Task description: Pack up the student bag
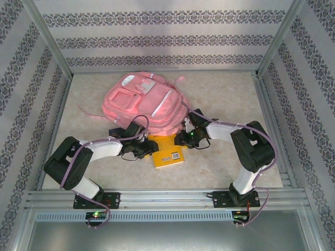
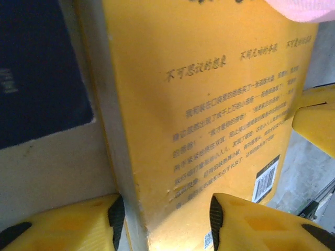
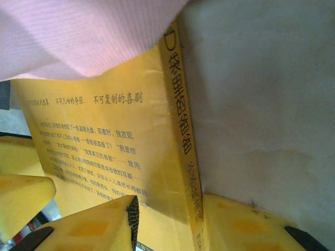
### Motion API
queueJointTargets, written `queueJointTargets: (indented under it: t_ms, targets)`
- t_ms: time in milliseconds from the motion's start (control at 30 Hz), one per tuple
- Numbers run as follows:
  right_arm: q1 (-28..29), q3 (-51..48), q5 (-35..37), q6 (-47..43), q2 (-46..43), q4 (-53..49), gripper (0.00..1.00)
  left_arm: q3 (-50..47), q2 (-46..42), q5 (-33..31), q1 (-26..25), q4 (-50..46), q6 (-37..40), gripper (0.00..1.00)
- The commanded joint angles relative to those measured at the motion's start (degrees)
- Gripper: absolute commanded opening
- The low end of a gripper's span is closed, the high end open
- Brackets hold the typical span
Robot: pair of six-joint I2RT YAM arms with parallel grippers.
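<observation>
1. Toward the far edge of the tabletop point(image 1: 235, 94), a little left of its middle, the student bag point(image 1: 144, 102) lying flat, pale strips and white patches facing up, thin pink straps trailing toward the left and far edges
2. Just nearer than the bag, about midway between the left and right edges, a yellow book point(image 1: 168, 154) flat on the tabletop, far end tucked under the bag's near hem, near end bare and printed with dark text
3. At the book's left edge, the left gripper point(image 1: 142, 149), low over the tabletop, its arm reaching in from the near left corner
4. From the left wrist: yellow fingers point(image 2: 68, 225) with black pads set either side of the book's near corner, pale page block and back cover between them, barcode point(image 2: 264, 180) just beside one pad; gap fairly narrow, but no telling whether the pads press the book or merely straddle it
5. At the book's right edge, the right gripper point(image 1: 184, 138), close against the bag's near hem, its arm reaching in from the near right corner
6. From the right wrist: jaws part open and straddling the book's thickness at the spine, one black pad point(image 3: 133, 217) over the cover, the other finger beside the opposite face, spine lettering running up between them
7. Pink bag fabric draped over the book's far end in both wrist views, touching the cover
8. Grippers near each other yet apart, the book's width between them
</observation>
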Motion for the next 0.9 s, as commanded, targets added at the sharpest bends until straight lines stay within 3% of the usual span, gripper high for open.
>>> queueJointTargets:
  t_ms: [0, 233, 867]
  targets:
    - [1.2, -2.2, -12.5, 5.3, -1.3, 8.3, 0.38, 0.2, 2.8, 2.3, -0.6, 4.6, 0.3, 0.44]
    - [0.6, -7.5, -22.9, 14.6, -2.6, 20.0, 0.39, -0.9, 1.9, 4.3, -0.6, 3.8, 1.7, 0.4]
    - [3.5, -16.6, -26.7, 23.2, -10.0, 33.5, 0.4, 0.8, -1.5, 12.6, -0.6, -2.0, 7.0, 0.37]
